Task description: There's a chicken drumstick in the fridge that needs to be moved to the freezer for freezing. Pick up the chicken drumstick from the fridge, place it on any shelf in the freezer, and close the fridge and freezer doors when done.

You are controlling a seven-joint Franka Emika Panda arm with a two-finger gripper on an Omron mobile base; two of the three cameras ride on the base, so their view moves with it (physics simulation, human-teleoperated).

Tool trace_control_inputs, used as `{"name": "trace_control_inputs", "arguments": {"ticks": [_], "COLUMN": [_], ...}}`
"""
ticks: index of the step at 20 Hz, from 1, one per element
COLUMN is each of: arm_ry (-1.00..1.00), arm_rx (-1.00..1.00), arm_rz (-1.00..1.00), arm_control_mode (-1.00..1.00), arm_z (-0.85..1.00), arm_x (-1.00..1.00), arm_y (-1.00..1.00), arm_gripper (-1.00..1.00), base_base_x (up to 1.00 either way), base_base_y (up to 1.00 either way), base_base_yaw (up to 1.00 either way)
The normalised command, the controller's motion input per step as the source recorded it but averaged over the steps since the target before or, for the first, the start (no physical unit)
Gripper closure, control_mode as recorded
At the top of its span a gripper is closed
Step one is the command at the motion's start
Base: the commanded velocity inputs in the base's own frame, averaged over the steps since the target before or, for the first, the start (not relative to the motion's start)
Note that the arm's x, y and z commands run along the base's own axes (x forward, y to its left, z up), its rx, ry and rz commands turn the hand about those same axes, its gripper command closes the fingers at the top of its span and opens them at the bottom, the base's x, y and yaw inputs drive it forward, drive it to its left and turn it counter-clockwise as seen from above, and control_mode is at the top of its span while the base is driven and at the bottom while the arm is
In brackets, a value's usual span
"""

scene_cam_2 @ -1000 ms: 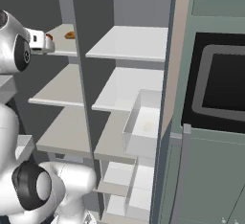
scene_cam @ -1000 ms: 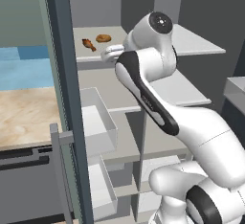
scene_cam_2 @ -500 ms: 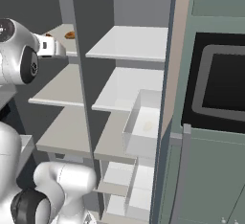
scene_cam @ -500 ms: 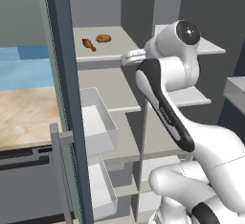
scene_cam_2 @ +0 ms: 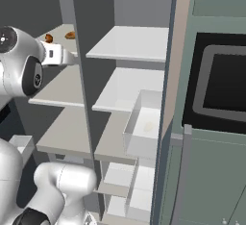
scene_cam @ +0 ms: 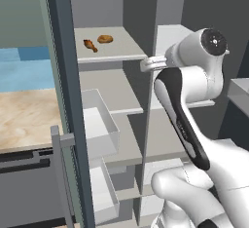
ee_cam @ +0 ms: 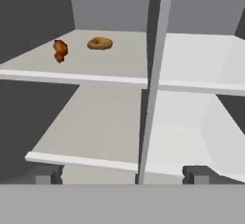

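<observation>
arm: rises from 5 o'clock in left base view, elbow folded high, forearm reaching toward 10 o'clock | wrist: level, white | end effector [ee_cam: 122, 174]: fingertips [ee_cam: 48, 175] spread wide apart at 6 o'clock in hand view, nothing between them

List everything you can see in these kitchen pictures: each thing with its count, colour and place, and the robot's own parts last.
chicken drumstick: one, reddish-brown, top shelf, left of the bun.
bun-like item: one, golden-brown, same shelf.
shelves: several, white to pale grey, both sides of the divider.
clear bins: a few, lower shelves.
open door: one, slate-blue, at left in the left base view.
black panel: one, in the green cabinets at right in the right base view.
gripper: one, dark tips apart, facing the shelves.
arm: one, white.
</observation>
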Motion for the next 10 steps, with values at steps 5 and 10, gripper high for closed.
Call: {"name": "trace_control_inputs", "arguments": {"ticks": [5,10], "arm_ry": [0.00,0.00], "arm_rx": [0.00,0.00], "arm_rz": [-0.07,0.00], "arm_control_mode": [-1.00,-1.00], "arm_z": [0.00,0.00], "arm_x": [-0.09,-0.26], "arm_y": [-0.22,-0.38], "arm_gripper": [-1.00,-1.00], "base_base_x": [0.00,0.00], "base_base_y": [0.00,0.00], "base_base_yaw": [0.00,0.00]}}
